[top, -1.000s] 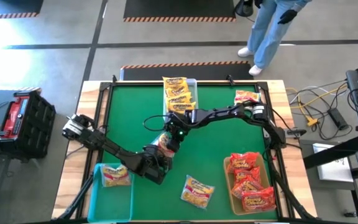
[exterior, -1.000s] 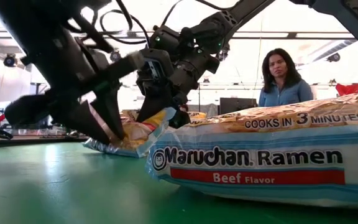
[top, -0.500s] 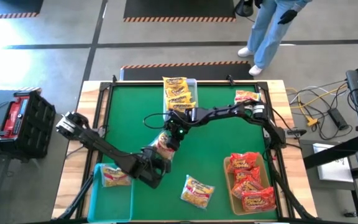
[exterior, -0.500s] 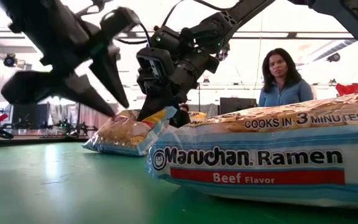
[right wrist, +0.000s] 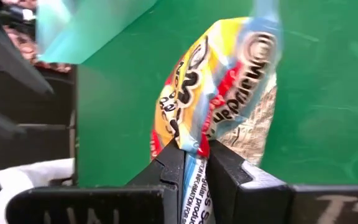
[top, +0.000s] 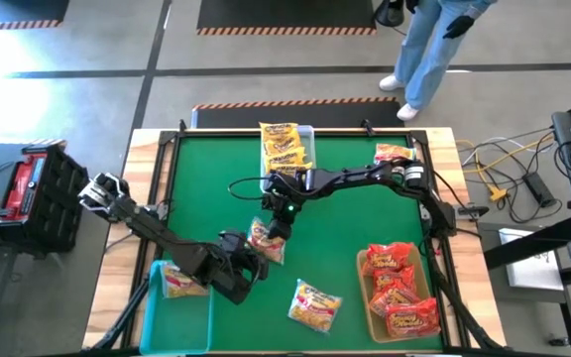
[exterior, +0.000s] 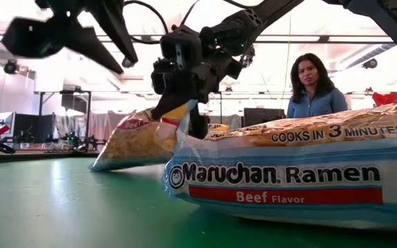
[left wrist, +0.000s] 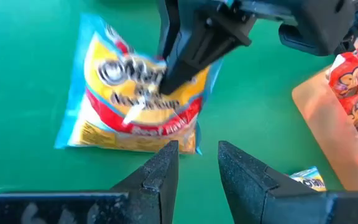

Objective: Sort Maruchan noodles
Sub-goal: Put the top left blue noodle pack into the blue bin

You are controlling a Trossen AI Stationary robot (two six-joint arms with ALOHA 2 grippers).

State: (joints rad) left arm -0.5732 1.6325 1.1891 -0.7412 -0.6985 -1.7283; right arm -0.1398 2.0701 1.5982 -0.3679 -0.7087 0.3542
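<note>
While my left gripper (top: 249, 266) hung clear of the green tabletop (top: 345, 238) just left of its middle, fingers parted with nothing between them, beside the teal plastic bin (top: 181, 307) that held one yellow packet, the step in hand was the pickup of a crinkly yellow, red and pale-blue ramen packet (top: 266, 241). That packet sat near the middle of the tabletop, one end lifted and the other apparently touching the green. My right gripper (right wrist: 196, 151) was clenched on its pale-blue edge seam. I judged the next move called for lifting it free and carrying it to whichever bin matched its colouring; the pinch on thin film looked slight, so a slow carry seemed wise. Further right, a similar loose packet (top: 315, 303) lay near the front edge, and red packets filled the wooden tray (top: 363, 288) at the front-right corner.
</note>
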